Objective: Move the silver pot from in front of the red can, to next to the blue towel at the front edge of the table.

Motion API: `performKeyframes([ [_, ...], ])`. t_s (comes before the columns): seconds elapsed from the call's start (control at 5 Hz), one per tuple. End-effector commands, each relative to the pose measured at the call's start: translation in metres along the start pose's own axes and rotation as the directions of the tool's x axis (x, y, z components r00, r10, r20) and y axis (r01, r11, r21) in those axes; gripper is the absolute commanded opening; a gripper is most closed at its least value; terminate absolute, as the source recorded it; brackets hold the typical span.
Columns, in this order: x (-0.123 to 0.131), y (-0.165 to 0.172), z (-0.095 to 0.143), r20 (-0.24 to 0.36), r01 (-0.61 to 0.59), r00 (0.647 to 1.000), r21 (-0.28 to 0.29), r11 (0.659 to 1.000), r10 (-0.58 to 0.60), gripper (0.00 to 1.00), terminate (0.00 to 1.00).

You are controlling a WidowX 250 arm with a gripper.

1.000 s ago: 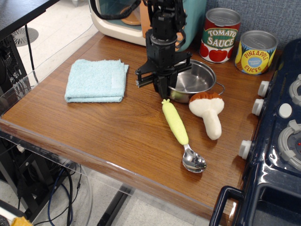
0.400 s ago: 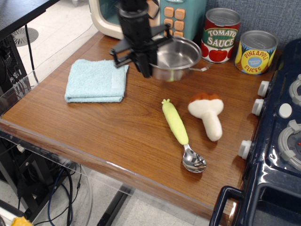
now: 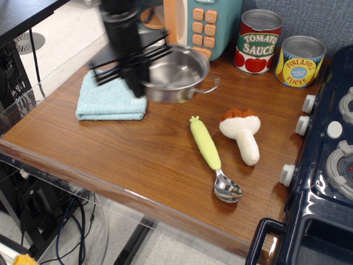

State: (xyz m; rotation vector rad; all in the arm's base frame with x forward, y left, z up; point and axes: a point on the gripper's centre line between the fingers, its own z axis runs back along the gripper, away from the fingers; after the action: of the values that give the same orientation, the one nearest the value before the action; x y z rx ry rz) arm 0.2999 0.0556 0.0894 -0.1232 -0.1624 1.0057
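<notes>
Shiny round steel pot (image 3: 175,77) held aloft, just right of the folded light blue terry towel (image 3: 108,99).

We see the pot lifted clear of the brown wood-grain table (image 3: 138,160), its left rim clamped between the jaws of the blurred black gripper (image 3: 139,83), which overlaps the towel's right edge. One thin wire handle juts out on the pot's right side. Behind, well apart, the red-labelled tomato sauce can (image 3: 258,41) stands upright beside the yellow-and-blue pineapple slices tin (image 3: 299,61). Nearer us lie a metal spoon with a yellow-green handle (image 3: 212,156) and, just beside it, a cream plush mushroom with a brown cap (image 3: 242,131). A dark blue toy stove (image 3: 325,160) flanks the table's right.
</notes>
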Motion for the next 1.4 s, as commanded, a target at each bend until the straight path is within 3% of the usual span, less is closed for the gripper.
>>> performKeyframes([
  [0.0,-0.013,0.048,-0.002,0.012,0.047,0.999,0.029,0.998,-0.047,0.00,0.00],
  [0.4,-0.012,0.094,-0.040,-0.016,0.036,0.999,0.132,0.991,-0.034,0.00,0.00],
  [0.6,-0.017,0.092,-0.052,-0.029,0.079,0.997,0.118,0.990,-0.077,0.00,0.00],
  [0.8,-0.020,0.092,-0.053,-0.023,0.082,0.997,0.131,0.988,-0.080,1.00,0.00],
  [1.2,-0.018,0.092,-0.048,-0.016,0.062,0.998,0.128,0.990,-0.060,1.00,0.00],
])
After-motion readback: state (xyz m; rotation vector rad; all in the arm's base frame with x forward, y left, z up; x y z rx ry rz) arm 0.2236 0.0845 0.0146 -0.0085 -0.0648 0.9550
